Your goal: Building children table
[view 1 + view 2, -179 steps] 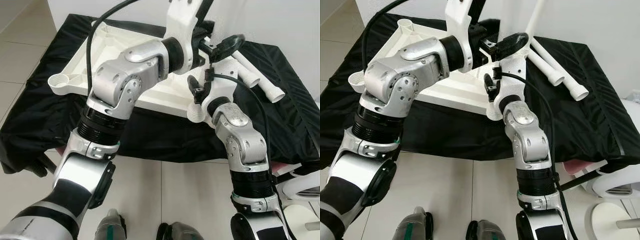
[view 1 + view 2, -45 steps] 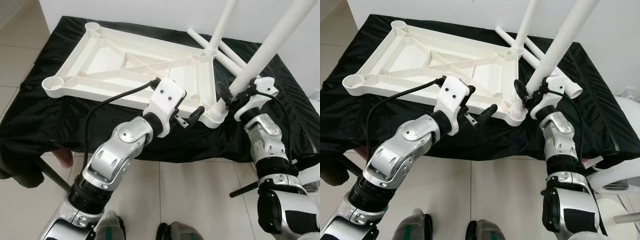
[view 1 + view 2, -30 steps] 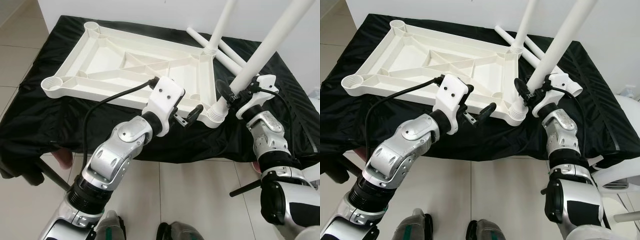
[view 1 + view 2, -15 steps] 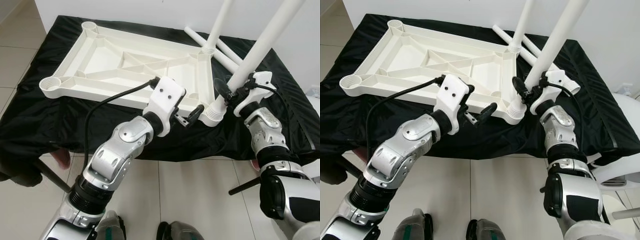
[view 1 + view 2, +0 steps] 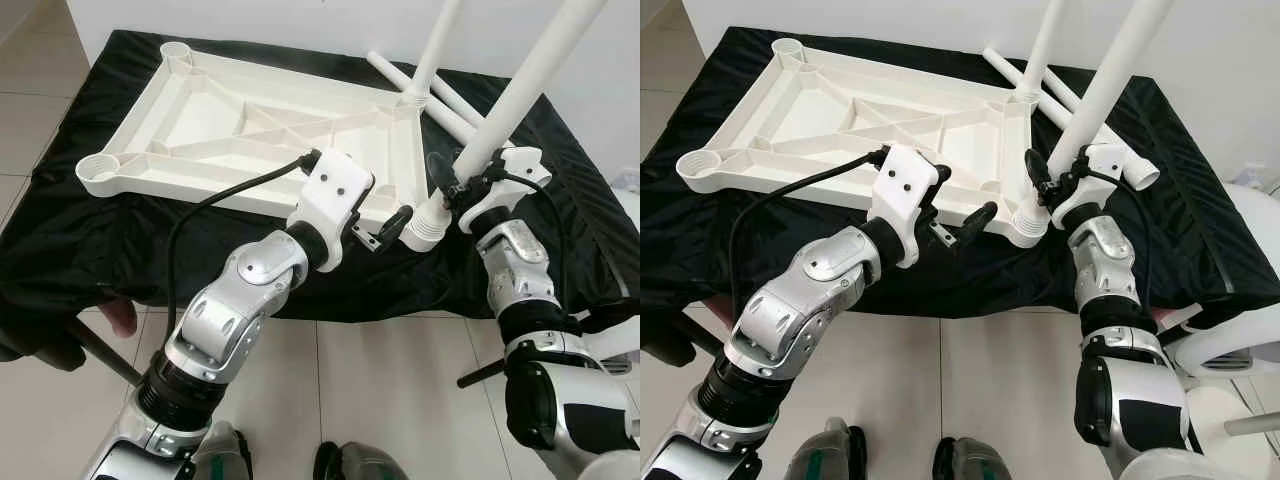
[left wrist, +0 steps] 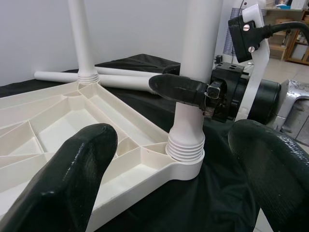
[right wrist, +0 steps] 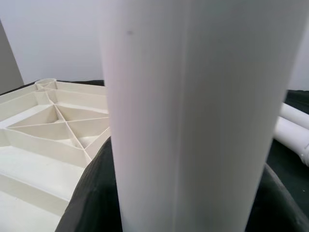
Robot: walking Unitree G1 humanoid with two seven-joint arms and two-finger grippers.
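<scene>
White table leg [image 5: 505, 105] stands in its corner socket, right gripper [image 5: 452, 186] clamped around it (left gripper [image 5: 390, 228] spread, empty).

Left tool [image 5: 392, 228] spread wide; right tool [image 5: 447, 187] clamped, arm lowered.

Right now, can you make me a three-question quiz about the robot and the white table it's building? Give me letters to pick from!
1. Where is the white plastic table top lying?
A. on a black cloth
B. on the floor tiles
C. on a chair

2. How many white plastic legs stand upright in its corners?
A. none
B. two
C. four

3. What is the right gripper doing?
A. hanging idle
B. holding a cup
C. gripping a leg

Answers:
1. A, the black cloth shows all around it.
2. B, the far leg and the near leg stand up.
3. C, its fingers close around the near leg just above the socket, while the left gripper is open nearby.
</scene>
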